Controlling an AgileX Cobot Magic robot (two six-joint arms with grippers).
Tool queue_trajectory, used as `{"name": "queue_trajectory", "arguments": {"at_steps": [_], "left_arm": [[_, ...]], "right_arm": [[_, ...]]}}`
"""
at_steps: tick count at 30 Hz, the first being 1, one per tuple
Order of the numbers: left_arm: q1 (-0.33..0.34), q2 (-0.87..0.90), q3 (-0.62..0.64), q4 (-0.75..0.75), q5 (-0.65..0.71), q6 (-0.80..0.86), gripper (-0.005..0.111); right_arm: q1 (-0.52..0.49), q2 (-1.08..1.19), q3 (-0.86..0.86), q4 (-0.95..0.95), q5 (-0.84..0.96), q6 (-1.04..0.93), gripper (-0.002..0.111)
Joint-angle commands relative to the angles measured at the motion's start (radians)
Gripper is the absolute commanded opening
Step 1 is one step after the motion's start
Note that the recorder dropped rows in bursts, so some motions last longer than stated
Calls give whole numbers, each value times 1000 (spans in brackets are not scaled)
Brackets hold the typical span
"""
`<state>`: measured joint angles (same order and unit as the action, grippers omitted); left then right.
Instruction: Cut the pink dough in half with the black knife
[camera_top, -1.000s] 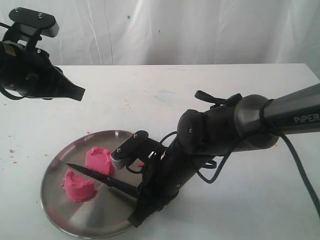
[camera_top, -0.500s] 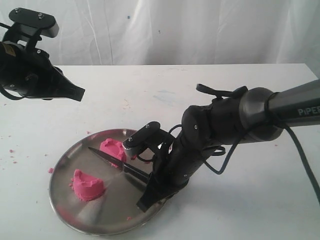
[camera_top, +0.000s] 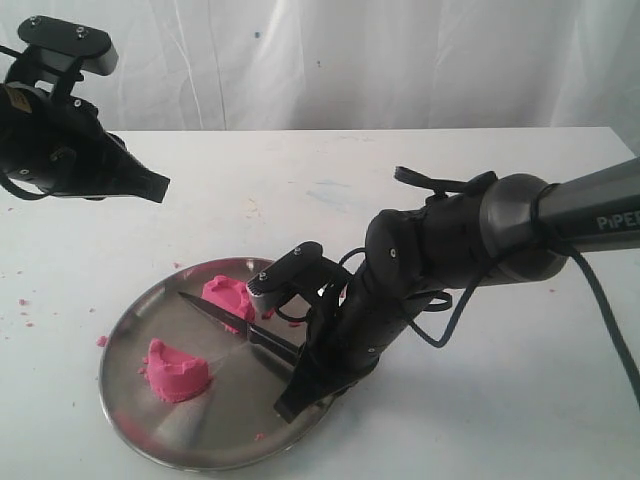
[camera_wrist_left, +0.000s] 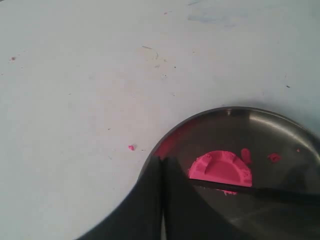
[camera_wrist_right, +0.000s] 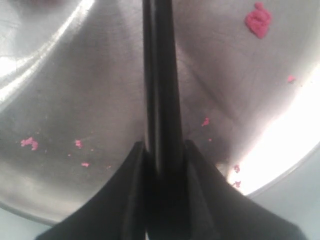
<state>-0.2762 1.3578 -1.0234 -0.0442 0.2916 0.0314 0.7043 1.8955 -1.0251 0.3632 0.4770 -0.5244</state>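
Exterior view. I had the right gripper (camera_top: 300, 385) low over the near side of the steel plate (camera_top: 130, 335), jaws clamped on the handle of the black knife (camera_top: 225, 322), so that the blade ran out across the plate toward the bench's left edge. The pink dough lay as two separate half-rounds on the plate: one half (camera_top: 177, 370) on the near side of the blade, the other half (camera_top: 228, 299) on the far side. The blade lay between them, which I read as the cut being through. The plate sat toward the near-left corner of the bench. The left gripper (camera_top: 155, 185) hung well above the far-left part of the bench, clear of the plate, presumably parked out of the knife's way; its jaws appeared pressed together with nothing between them.

Left wrist view. The closed dark fingers (camera_wrist_left: 160, 200) framed the plate rim (camera_wrist_left: 235, 109); one half of the dough (camera_wrist_left: 220, 170) sat with the knife blade (camera_wrist_left: 250, 191) running along its flat side.

Right wrist view. The knife (camera_wrist_right: 159, 100) ran straight out from between the two pads (camera_wrist_right: 125, 185), gripped tight and held over the bare plate floor (camera_wrist_right: 75, 90), with pink crumbs (camera_wrist_right: 258, 20) scattered about.
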Motion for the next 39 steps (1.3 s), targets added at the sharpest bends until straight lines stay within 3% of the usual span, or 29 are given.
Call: {"name": "queue_trajectory", "arguments": {"at_steps": [1,21,26,30,33,39], "left_arm": [[-6,-11,-1,-7,12,-5,0],[-6,-9,-1,-7,12,-5,0],[-6,-6,-1,-7,12,-5,0],[-6,-7,-1,-7,18,-5,0],[-6,-7,-1,-7,23,-5,0],[-6,-7,-1,-7,23,-5,0]], "right_arm": [[-12,9,10,-24,21,8,0],[12,-83,-23,-9,91,8,0],[28,-221,-23,-1,55,8,0],[-19,-308,-3,-76,10,98,0],[-75,-252,39,-159,-37,261,0],[-84,-99,39,-143,-46,262,0]]}}
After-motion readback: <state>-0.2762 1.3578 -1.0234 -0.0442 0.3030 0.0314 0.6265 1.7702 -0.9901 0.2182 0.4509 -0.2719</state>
